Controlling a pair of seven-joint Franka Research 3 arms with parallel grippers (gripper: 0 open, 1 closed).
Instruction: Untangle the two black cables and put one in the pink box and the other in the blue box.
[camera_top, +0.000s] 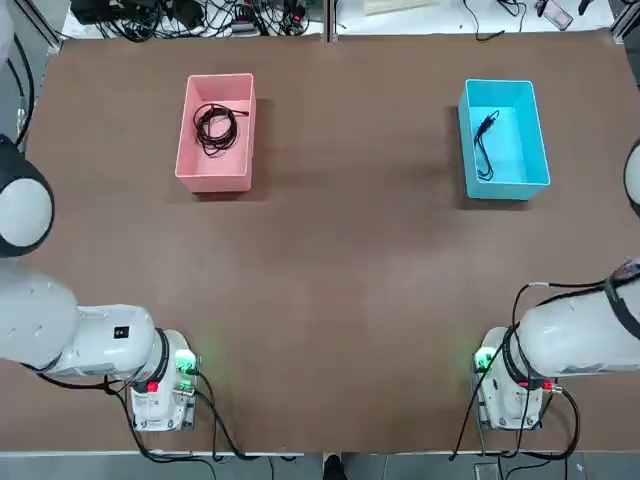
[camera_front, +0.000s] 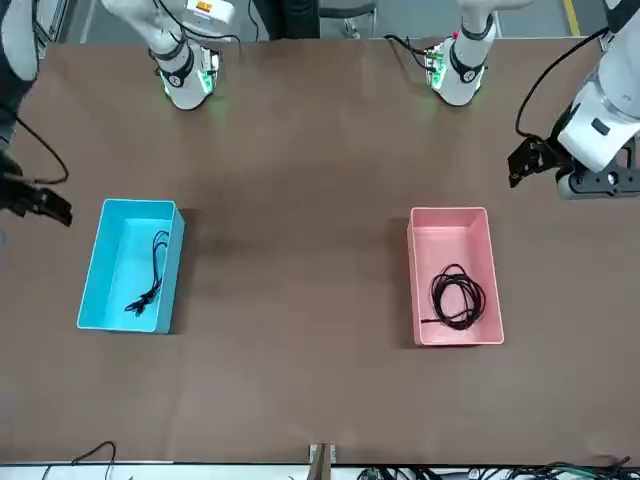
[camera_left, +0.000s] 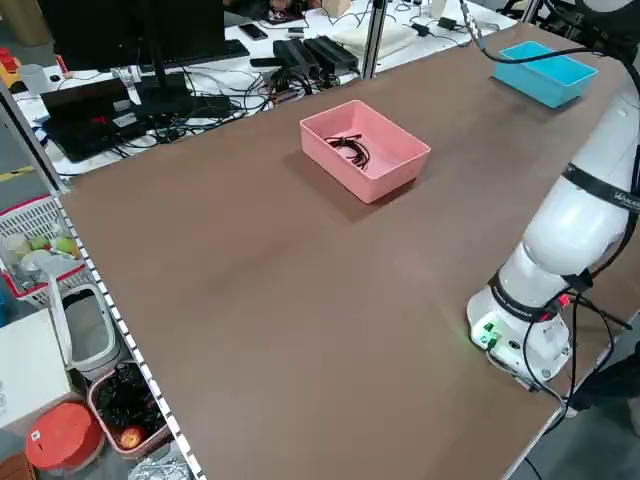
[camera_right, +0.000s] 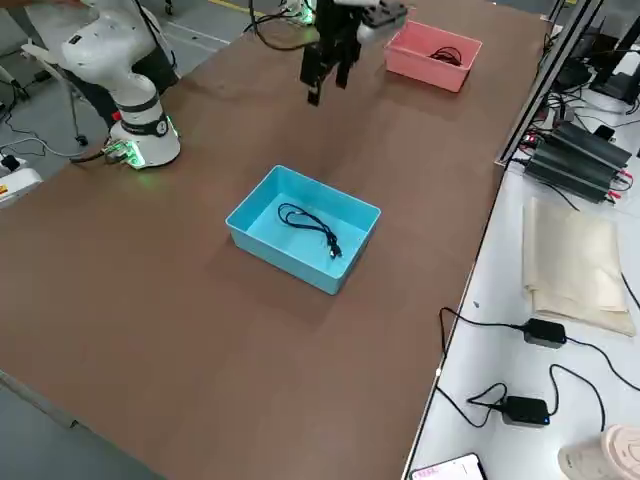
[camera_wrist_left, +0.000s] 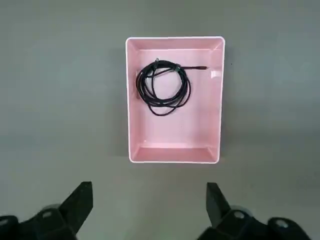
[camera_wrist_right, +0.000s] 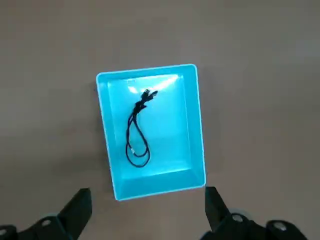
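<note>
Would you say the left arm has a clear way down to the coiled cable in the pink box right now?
Probably yes. The left gripper hangs open above the table short of the pink box, whose top is uncovered, and the coiled cable lies alone inside with nothing across it.

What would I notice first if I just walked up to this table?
Two bright boxes on a brown table: a pink box on the robot's left with a coiled black cable inside, and a blue box on its right holding the other black cable. The left hand and right hand hang open above them, holding nothing.
</note>
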